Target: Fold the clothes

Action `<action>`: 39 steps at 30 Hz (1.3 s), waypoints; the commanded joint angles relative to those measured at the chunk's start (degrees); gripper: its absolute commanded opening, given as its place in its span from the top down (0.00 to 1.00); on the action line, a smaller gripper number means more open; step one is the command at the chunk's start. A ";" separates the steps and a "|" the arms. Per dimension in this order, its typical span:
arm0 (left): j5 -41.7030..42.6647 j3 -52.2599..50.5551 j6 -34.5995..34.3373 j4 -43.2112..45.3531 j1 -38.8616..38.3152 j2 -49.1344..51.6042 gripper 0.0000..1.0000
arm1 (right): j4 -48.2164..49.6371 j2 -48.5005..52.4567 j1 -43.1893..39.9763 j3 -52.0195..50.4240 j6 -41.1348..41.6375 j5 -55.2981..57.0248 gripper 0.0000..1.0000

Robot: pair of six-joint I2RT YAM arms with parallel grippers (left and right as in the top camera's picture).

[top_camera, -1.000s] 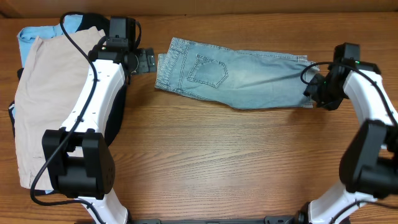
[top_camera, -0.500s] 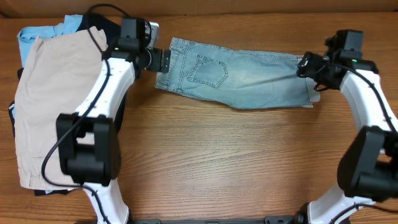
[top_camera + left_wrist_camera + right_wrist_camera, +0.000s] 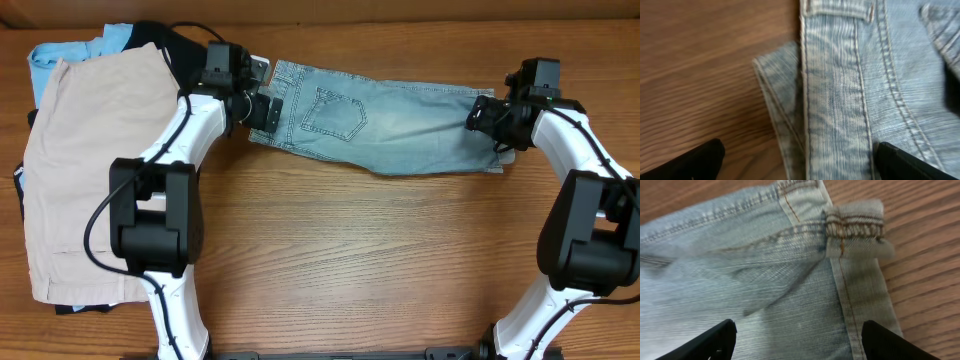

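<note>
The faded light-blue denim shorts (image 3: pixel 385 128) lie flat on the brown wooden table (image 3: pixel 350 260), far side, left gripper (image 3: pixel 262 108) spread over the waistband (image 3: pixel 832 100), right gripper (image 3: pixel 487 118) spread over the cuffed hem (image 3: pixel 855 227); a shallow pinch may catch one layer, skewing the fold

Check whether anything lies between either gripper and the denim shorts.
Nothing visible does. The left gripper hangs over the waistband end of the denim shorts, the right gripper over the cuffed hem; between their open fingers only denim and table show. The beige shorts lie apart.
</note>
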 commanded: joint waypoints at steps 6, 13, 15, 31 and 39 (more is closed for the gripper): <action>2.27 0.48 0.98 0.83 -0.28 5.05 0.00 | 0.50 1.01 -0.04 0.55 -0.37 -0.28 0.16; 8.83 0.48 -1.01 0.74 -1.25 8.07 0.18 | 0.50 1.01 -0.04 0.55 -0.33 -0.31 0.16; 8.87 0.48 -2.91 0.79 -1.64 9.42 0.25 | 0.50 1.01 -0.04 0.55 -0.33 -0.31 0.16; 3.28 7.26 -13.55 -8.61 3.28 7.78 0.96 | -1.75 0.98 -0.04 0.55 -0.33 -4.70 0.20; -2.36 20.57 -5.40 -23.04 4.35 -1.18 0.96 | -2.27 0.98 0.13 0.55 -0.11 -16.15 0.46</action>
